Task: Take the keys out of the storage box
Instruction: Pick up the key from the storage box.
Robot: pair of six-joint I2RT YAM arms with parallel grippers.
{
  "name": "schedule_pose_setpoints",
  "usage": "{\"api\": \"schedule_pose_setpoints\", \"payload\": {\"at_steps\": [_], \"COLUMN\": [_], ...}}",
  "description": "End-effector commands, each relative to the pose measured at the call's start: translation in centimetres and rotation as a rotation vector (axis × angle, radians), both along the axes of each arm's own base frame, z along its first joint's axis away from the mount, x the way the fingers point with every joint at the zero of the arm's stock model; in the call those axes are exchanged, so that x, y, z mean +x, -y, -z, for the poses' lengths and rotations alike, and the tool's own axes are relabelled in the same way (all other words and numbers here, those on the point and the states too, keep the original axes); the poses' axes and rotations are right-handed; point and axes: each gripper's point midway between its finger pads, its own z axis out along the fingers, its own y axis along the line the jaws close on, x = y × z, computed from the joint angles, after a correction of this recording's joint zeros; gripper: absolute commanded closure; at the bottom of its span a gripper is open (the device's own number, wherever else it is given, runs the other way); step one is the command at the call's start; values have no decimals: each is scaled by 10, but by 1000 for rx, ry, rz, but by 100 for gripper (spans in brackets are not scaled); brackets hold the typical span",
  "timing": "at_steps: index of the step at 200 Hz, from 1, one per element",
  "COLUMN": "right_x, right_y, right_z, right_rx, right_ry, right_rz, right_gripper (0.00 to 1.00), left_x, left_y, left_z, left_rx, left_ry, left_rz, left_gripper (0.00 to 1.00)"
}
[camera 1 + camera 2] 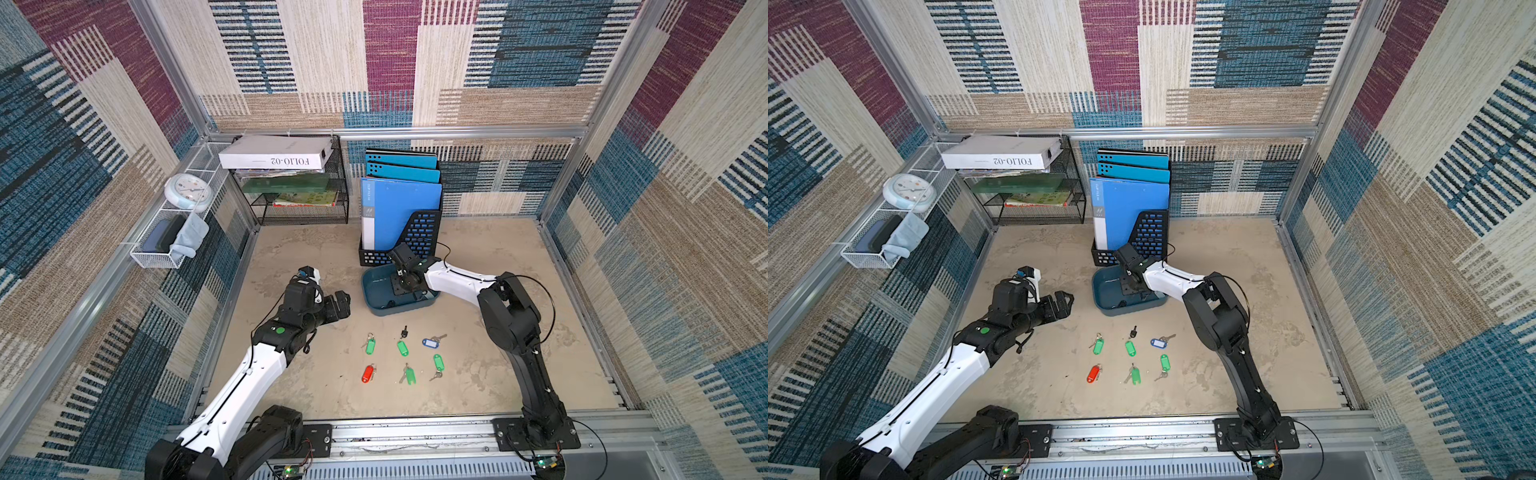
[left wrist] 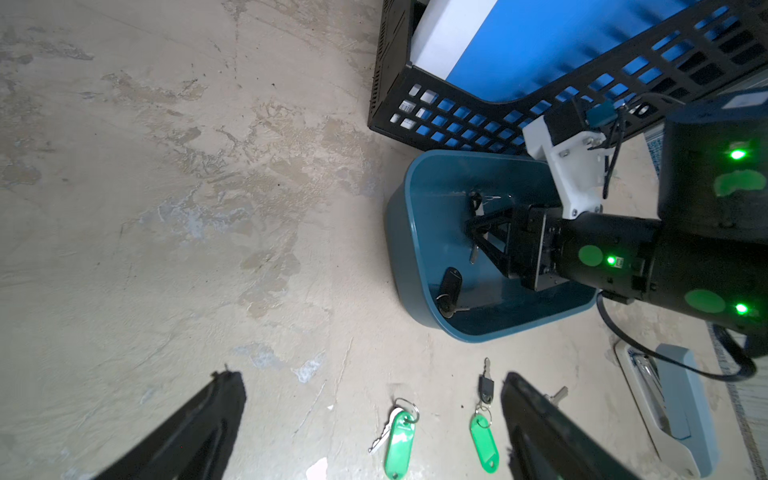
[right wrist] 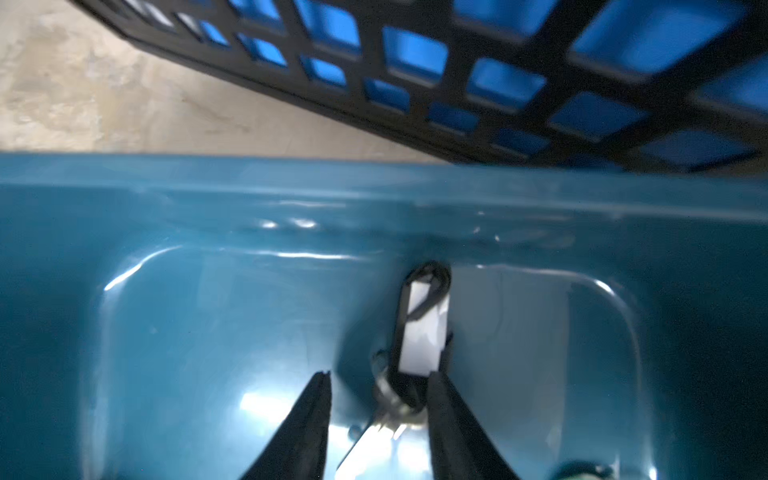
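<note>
Left gripper point(image 1: 338, 306), both top views: jaws spread wide, holding nothing, over the surface point(image 1: 291, 249) near the storage box point(image 1: 384, 309). Right gripper point(image 1: 405, 286) reaches inside that box. Six tagged keys point(image 1: 402, 348) lie on the surface: four green, one red, one blue. White carton point(image 1: 276, 156) reads "FOLIO-02". Left wrist view: black-tagged key point(image 2: 451, 286) in the box. Right wrist view: jaws part-open, straddling a second black-tagged key point(image 3: 419, 332) with white label insert, unclamped.

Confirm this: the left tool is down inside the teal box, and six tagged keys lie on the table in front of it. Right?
No, it is the right tool that is down inside the storage box, as both top views show; the left tool hangs outside it. Six tagged keys do lie on the table in front.
</note>
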Motion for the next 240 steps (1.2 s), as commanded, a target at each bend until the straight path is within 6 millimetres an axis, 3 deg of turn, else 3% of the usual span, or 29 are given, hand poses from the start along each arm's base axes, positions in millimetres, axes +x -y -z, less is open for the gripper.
{"api": "schedule_pose_setpoints", "payload": {"at_steps": [1,75,93,176,204,240], "right_x": [6,14,13,-10,-41,-127], "right_y": [1,2,1,-2,-22,-58], "right_z": [2,2,-12,-93,-119,-146], "right_rx": [-4,-24,-7,134,250,435], "right_ry": [13,37,49,134,139,150], "right_rz": [3,1,-9,-89,-254,-583], "right_gripper": [65,94,100,100,100,100], "left_x": [2,1,0,-1,-1,-2], "left_y": [-4,-8,-8,-8,-8,-7], "left_z": [-2,-4,-5,-7,-8,-9], "left_rx": [29,43,42,40,36,27], "left_ry": [10,19,21,28,28,31], "left_rz": [-7,-19,-17,-20,-21,-20], "left_gripper": [1,1,1,1,1,1]}}
